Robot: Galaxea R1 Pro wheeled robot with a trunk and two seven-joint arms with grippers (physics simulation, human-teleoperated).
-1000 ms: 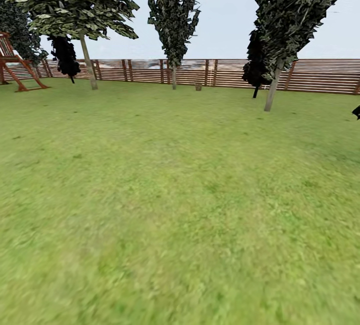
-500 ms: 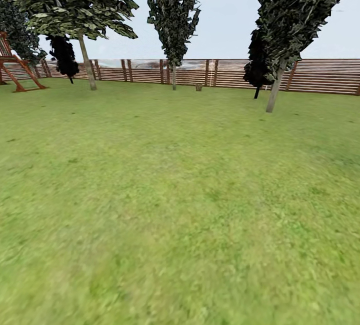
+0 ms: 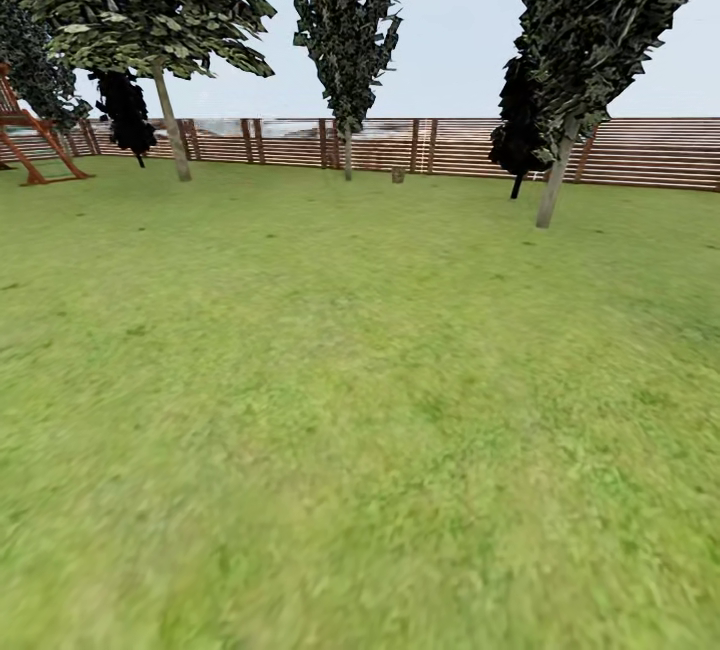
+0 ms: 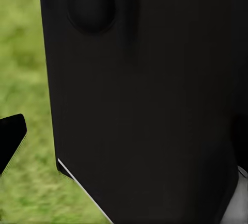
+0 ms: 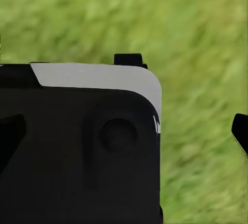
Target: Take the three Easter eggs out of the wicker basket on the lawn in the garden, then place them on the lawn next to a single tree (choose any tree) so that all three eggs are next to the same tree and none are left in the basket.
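The lawn (image 3: pixel 360 410) spreads wide ahead of me in the head view. Three pale-trunked trees stand toward the fence: a tree (image 3: pixel 172 135) at the left, a second tree (image 3: pixel 347 150) in the middle and a third, nearer tree (image 3: pixel 552 185) at the right. A small brownish thing (image 3: pixel 397 174) sits by the fence, too far to identify. It may be the basket; the eggs can't be made out. My left gripper (image 4: pixel 124 136) and right gripper (image 5: pixel 125 137) hang over grass against my dark body, fingers wide apart, nothing between them.
A brown slat fence (image 3: pixel 450 145) closes the far side of the garden. The wooden playset (image 3: pixel 30 140) stands at the far left. Dark shrubs (image 3: pixel 128 115) stand by the fence, and another dark bush (image 3: pixel 515 145) is behind the right tree.
The whole head view has shifted a little: the trees have spread slightly outward and grown, so the camera has moved forward. A dark shape at the right edge has left the picture.
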